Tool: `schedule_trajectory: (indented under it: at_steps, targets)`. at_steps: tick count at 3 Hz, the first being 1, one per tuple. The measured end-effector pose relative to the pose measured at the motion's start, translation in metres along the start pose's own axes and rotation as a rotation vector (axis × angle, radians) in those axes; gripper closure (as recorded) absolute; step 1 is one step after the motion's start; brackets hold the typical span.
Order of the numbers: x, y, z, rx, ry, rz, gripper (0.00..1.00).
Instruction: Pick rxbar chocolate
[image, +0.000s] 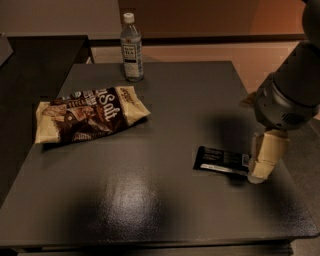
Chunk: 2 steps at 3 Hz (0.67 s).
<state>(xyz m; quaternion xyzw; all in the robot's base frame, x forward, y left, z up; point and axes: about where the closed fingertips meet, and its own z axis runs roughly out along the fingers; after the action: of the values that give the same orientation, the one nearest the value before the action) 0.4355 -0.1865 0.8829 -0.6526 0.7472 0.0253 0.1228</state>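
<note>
The rxbar chocolate (221, 160) is a small flat black bar with pale text and a white strip along its near edge. It lies flat on the dark table (150, 200), right of the middle. My gripper (261, 170) hangs down from the arm at the right, its cream fingers (267, 152) above the table over the bar's right end, not touching it. The bar lies on the table, not lifted.
A brown-and-cream snack bag (90, 119) lies at the table's left. A clear water bottle (131, 49) stands at the far edge. The table's right edge runs just beyond my gripper. A second dark surface (35, 60) is at the far left.
</note>
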Motion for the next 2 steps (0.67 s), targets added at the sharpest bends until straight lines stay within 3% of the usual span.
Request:
schedule_trajectory:
  at_steps: [2]
  targets:
    - [0.001,0.010,0.041,-0.051,-0.006,-0.011,0.00]
